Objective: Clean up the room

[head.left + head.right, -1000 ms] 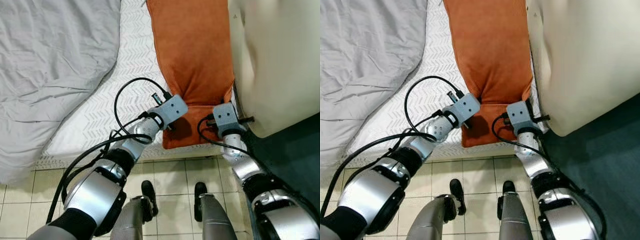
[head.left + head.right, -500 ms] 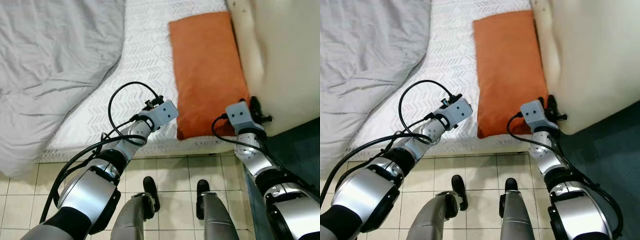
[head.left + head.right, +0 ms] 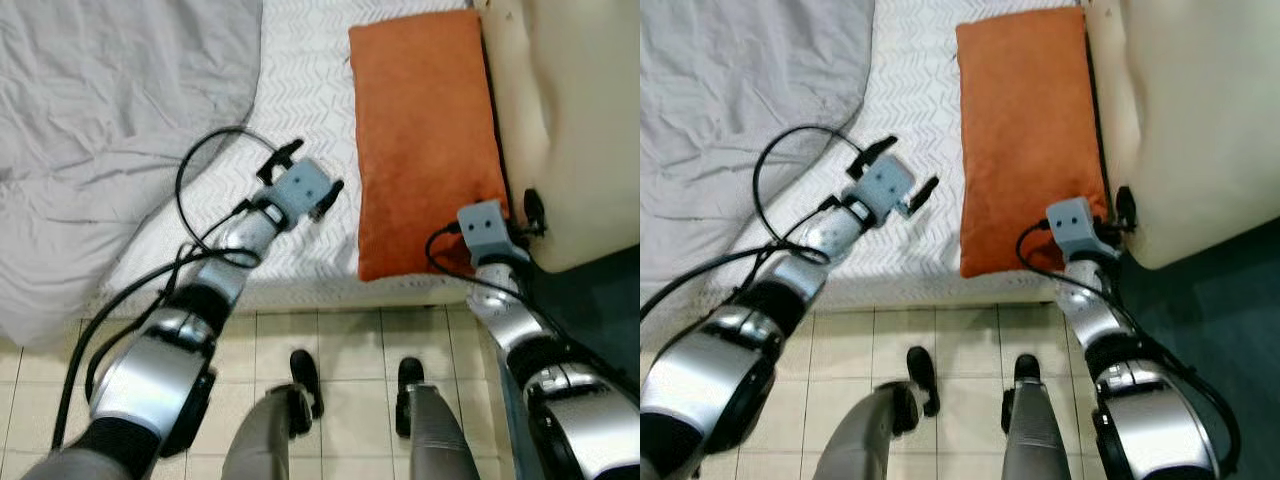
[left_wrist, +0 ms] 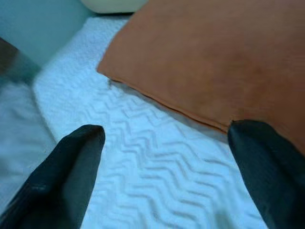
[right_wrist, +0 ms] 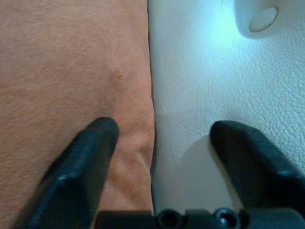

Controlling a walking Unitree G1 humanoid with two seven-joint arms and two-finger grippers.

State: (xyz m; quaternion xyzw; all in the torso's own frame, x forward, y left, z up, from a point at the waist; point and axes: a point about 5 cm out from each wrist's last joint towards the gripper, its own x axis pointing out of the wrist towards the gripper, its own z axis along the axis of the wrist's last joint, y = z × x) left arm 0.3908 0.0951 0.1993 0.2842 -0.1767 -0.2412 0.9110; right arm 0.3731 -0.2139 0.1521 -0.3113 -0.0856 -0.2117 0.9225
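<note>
Orange pillow point(image 3: 425, 130) lies flat on the bed point(image 3: 290, 90), snug against the cream headboard point(image 3: 570, 120), prob its tidy spot. Left gripper point(image 4: 167, 176) spread w/ nothing inside; right gripper point(image 5: 159, 157) spread too, seemingly straddling the pillow/headboard seam.

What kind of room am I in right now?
Most likely a bedroom: a bed with a white zigzag-textured cover, a rumpled grey duvet, an orange pillow against a cream padded headboard.
</note>
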